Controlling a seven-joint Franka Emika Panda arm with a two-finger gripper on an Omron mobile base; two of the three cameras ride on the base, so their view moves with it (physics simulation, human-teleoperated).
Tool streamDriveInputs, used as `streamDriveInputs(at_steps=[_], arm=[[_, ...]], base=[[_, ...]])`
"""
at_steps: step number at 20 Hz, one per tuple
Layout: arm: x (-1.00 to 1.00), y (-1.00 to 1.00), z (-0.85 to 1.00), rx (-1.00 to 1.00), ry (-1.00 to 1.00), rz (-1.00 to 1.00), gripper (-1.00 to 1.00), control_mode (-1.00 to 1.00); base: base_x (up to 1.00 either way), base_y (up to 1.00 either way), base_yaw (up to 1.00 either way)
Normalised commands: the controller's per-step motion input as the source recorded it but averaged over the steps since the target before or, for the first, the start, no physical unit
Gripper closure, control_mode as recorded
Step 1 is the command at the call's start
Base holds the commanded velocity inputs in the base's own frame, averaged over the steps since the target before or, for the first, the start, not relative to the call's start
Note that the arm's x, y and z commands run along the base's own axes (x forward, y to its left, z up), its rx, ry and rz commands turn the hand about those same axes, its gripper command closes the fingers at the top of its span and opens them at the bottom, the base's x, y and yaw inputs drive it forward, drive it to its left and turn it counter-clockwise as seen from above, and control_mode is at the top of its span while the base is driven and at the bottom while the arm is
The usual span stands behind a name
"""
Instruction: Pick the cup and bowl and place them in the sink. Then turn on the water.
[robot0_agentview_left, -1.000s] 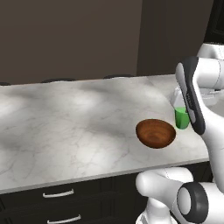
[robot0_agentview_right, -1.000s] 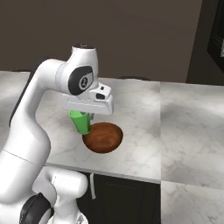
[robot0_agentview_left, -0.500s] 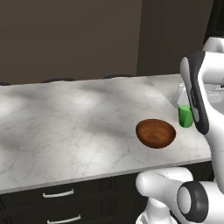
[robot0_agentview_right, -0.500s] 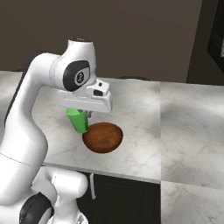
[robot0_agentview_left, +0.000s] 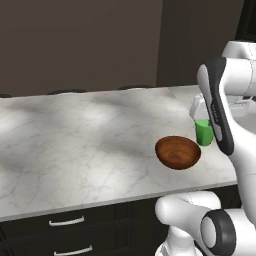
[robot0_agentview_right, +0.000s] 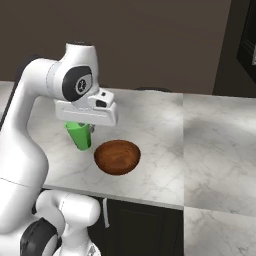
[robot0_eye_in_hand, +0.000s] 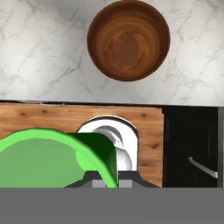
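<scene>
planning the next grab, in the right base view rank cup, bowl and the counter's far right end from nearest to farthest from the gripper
1. cup: held in the shut gripper, under the hand.
2. bowl: on the counter just right of the cup.
3. counter's far right end: well beyond the bowl, at the picture's right edge.

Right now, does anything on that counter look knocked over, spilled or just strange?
Nothing stands out. The bowl sits upright and empty on the marble counter, near its front edge. The green cup is off the counter, held upright in the robot's shut jaws beside the bowl. No spill shows.
</scene>
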Motion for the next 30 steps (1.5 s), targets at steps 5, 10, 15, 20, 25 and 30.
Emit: streamDriveInputs(at_steps=[5, 10, 15, 20, 25, 30], arm=[[0.00, 0.32, 0.00, 0.00, 0.00, 0.00, 1.00, -1.00], [0.00, 0.20, 0.00, 0.00, 0.00, 0.00, 1.00, -1.00], [-0.01, 0.03, 0.00, 0.00, 0.00, 0.00, 1.00, 1.00], [0.00, 0.00, 0.00, 0.00, 0.00, 0.00, 1.00, 1.00], [0.00, 0.00, 0.00, 0.00, 0.00, 0.00, 1.00, 1.00], [0.00, 0.00, 0.00, 0.00, 0.00, 0.00, 1.00, 1.00]], base=[[0.00, 0.00, 0.00], [0.00, 0.00, 0.00], [-0.03, 0.00, 0.00], [-0.26, 0.00, 0.00], [-0.54, 0.08, 0.00], [-0.67, 0.19, 0.00]])
